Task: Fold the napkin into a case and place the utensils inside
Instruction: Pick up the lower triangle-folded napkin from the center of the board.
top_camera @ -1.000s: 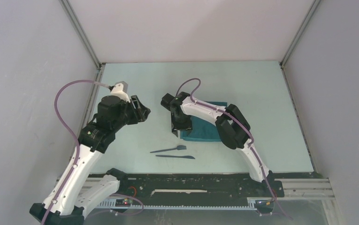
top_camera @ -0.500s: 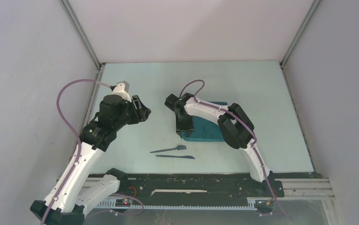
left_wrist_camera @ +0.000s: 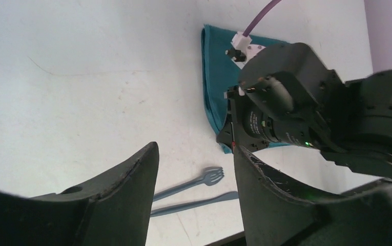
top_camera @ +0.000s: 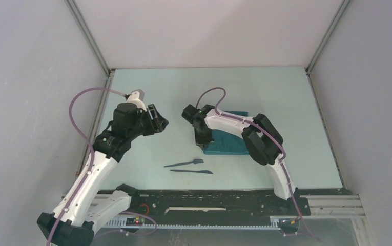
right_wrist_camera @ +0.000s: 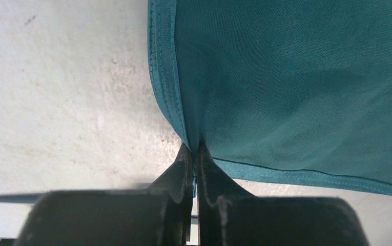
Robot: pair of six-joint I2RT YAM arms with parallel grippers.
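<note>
My right gripper [right_wrist_camera: 193, 154] has its fingers pressed together on the near-left corner of the napkin [right_wrist_camera: 296, 87], with only the stitched hem between the pads. My left gripper [left_wrist_camera: 194, 151] hangs with its jaws apart and nothing in them, above bare table [top_camera: 158, 87] off to the left of the cloth. The napkin [top_camera: 229, 146] lies flat as a dark teal rectangle right of centre, much of it under my right forearm in the top view. The bite is the weak point: it is thin and sits right at the edge, so the hem could slip out as soon as I pull. I also cannot tell whether I have caught one layer or several. If I have too many, the whole cloth would drag instead of folding over; if too few, the fold would come out skewed and the case uneven. A low, flat pull would probably slide the napkin across the table rather than turn it. The fork [top_camera: 184, 163] and the knife [top_camera: 192, 171] lie side by side just in front of that corner, apart from the cloth, and a sweep toward me could knock them. My left gripper is well clear, but it would be in the way if I carried the corner leftward.
</note>
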